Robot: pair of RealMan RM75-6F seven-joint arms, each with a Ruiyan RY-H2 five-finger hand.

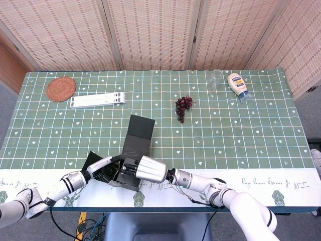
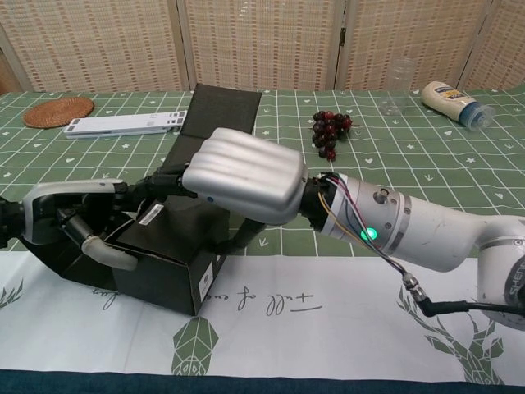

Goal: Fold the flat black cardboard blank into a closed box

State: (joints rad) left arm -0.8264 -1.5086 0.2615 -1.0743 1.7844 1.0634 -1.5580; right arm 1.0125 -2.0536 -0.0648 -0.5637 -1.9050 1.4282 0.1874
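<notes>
Under my left hand (image 2: 78,217), at the near edge of the desk (image 1: 241,125), sits the black cardboard box (image 2: 156,267), partly folded, with its long lid flap (image 1: 139,131) standing open and leaning away from me. My left hand grips the box's left end, fingers (image 2: 111,253) curled over the near wall. Just to the right of it, my right hand (image 2: 246,180) lies palm down over the box, fingers spread across the outside of its top and right side; I cannot tell whether they clasp anything. Well beyond my left hand lie a round woven coaster (image 1: 61,89) and a white folding stand (image 1: 98,100). Beyond my right hand rest dark grapes (image 1: 183,106), then a clear glass (image 1: 215,80) and a mayonnaise bottle (image 1: 238,86) on its side.
</notes>
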